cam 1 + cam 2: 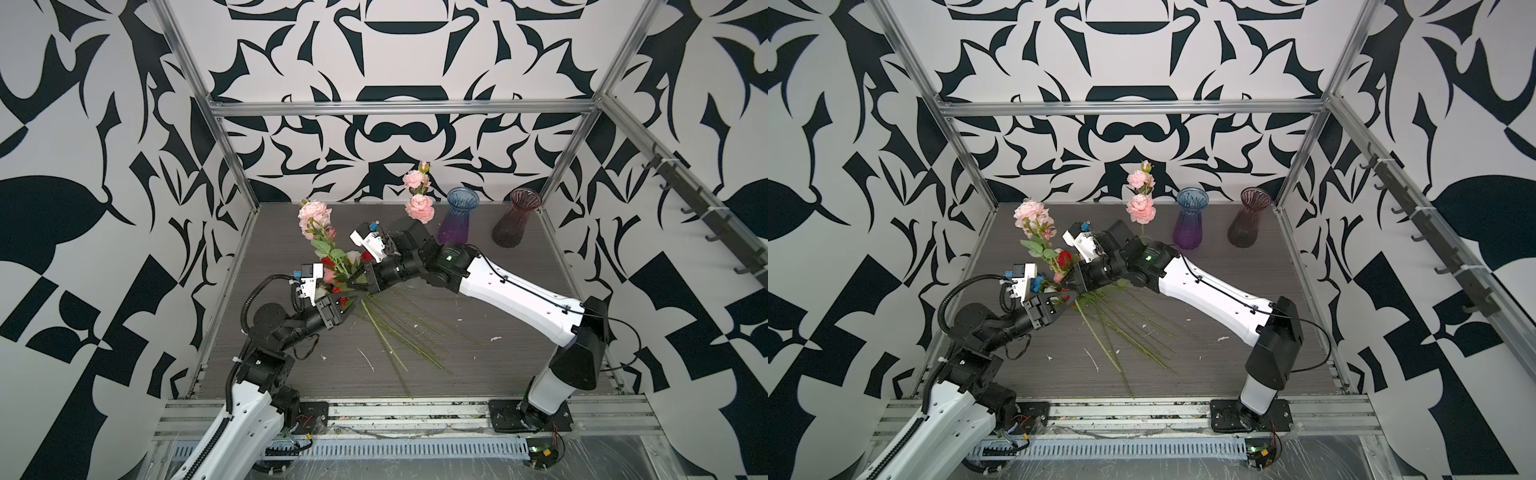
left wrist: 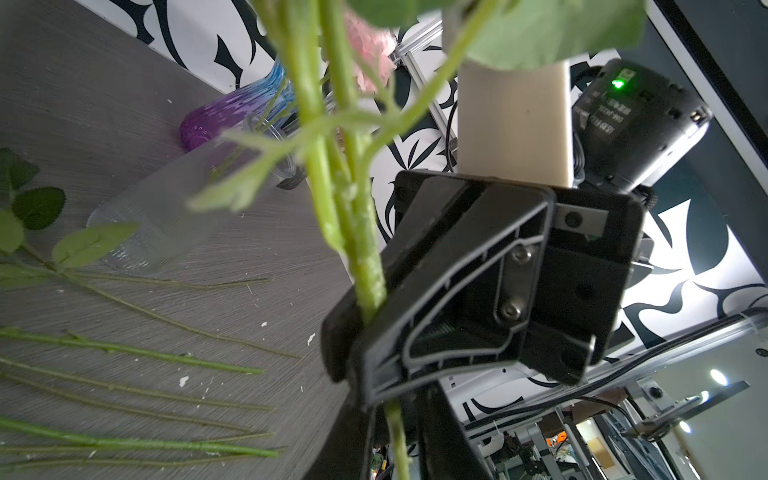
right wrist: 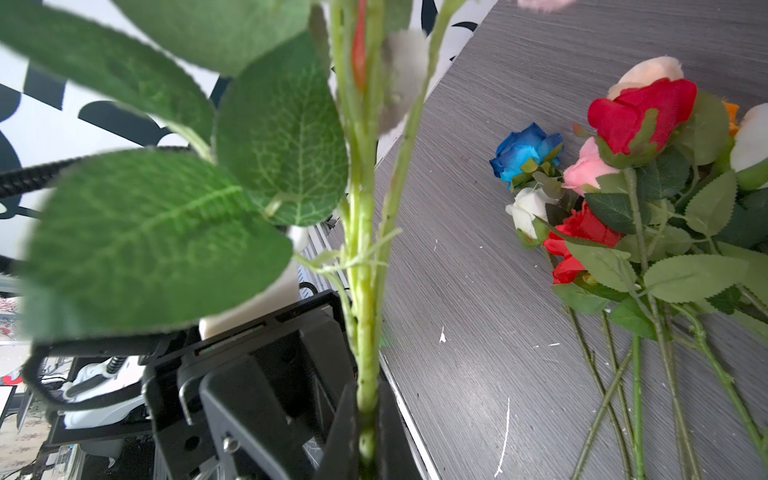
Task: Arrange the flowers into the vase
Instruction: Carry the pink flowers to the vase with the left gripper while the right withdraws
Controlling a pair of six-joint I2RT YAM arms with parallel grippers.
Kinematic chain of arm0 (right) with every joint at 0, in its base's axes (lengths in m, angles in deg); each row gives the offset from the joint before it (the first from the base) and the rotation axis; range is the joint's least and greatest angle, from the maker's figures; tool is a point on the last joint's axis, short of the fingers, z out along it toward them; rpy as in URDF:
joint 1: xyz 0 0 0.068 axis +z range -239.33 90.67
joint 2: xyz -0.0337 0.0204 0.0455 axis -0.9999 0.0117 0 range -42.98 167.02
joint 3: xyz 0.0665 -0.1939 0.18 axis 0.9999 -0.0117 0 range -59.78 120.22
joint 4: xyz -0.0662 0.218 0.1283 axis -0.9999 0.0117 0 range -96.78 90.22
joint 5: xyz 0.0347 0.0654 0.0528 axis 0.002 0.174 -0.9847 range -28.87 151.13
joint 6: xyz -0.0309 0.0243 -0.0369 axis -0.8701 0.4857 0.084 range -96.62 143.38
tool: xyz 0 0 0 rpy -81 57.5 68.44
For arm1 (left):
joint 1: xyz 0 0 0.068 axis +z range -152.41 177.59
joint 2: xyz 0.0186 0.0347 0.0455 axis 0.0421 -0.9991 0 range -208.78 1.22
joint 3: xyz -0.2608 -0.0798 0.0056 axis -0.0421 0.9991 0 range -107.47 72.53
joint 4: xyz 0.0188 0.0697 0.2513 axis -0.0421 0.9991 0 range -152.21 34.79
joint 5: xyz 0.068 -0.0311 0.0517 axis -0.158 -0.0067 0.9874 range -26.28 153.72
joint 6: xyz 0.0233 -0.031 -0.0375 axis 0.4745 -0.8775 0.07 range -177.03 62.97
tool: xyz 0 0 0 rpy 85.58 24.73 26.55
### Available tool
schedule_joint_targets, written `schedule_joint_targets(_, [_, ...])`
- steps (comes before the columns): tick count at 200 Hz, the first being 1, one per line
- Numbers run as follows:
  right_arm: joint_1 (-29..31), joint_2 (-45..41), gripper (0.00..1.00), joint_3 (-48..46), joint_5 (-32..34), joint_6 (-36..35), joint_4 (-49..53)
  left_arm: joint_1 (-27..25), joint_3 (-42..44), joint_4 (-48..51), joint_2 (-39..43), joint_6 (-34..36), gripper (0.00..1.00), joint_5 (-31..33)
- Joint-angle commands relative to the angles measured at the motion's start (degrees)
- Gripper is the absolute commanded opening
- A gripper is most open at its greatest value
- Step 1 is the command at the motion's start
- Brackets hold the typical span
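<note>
Setting: a grey wood-grain table (image 1: 519, 316) inside black-and-white patterned walls, which you look down on in both top views.
Right gripper (image 2: 365, 322): clamped tight on the pink ruffled stem (image 2: 322, 178); you see this best from the left wrist.
Left gripper (image 1: 358, 297): next along that stem toward its cut end, jaws astride it. They are still closing.
Stem axis: tilted far over, with the blooms (image 1: 314, 214) uppermost and leaning back-left. The cut end is hidden among the pile.
Pile (image 3: 623, 216): loose red, blue, white and pink roses lying flat beneath both grippers, stems fanned toward the front.
Clear vase (image 2: 166, 199): at the back, behind the right wrist, with pink blooms (image 1: 419, 208) standing in it; judged to be your target.
Other vases: a blue-purple vase (image 1: 456, 220) and a plum vase (image 1: 515, 224), further right.
Turning relation: the clear vase lies back and right of the grip. The right arm is nearer, but you would probably carry with the left, cut end down.
</note>
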Motion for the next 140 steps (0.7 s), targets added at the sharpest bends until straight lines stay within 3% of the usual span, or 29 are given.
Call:
schedule_joint_targets(1, [0.4,-2.9,0.0,0.9,-1.1,0.5,-3.1,0.0,-1.5,-2.1,-0.1,0.4,0.13,0.7])
schedule_joint_targets(9, [0.4,-3.0,0.0,0.9,-1.2,0.5,-3.0,0.0,-1.5,-1.9,-0.3,0.2,0.01,1.0])
schedule_joint_targets(14, [0.4,-3.1,0.02,1.2,-1.3,0.2,-3.0,-0.1,-1.6,-1.7,-0.5,0.0,0.0,1.1])
schedule_joint_targets(34, [-0.4,-5.1,0.37,3.1,2.5,-3.6,1.6,0.0,-2.0,-1.2,-0.8,-0.8,0.0,1.9])
schedule_joint_targets(50, [-2.8,-8.8,0.52,4.0,6.3,-5.8,4.9,0.0,-3.3,1.0,-0.2,-0.1,0.0,3.1])
schedule_joint_targets(100, [-21.8,-25.8,0.51,-7.7,15.0,-7.8,13.7,-0.5,-14.7,7.8,-5.6,8.6,0.0,8.6])
schedule_joint_targets(117, [-26.2,-31.6,0.51,-13.8,20.8,-10.3,17.1,-2.8,-18.7,4.2,-9.5,14.4,0.0,14.5])
schedule_joint_targets(140, [-26.9,-37.7,0.5,-23.8,24.2,-11.7,17.6,-7.1,-26.8,1.0,-17.2,24.7,0.0,24.9])
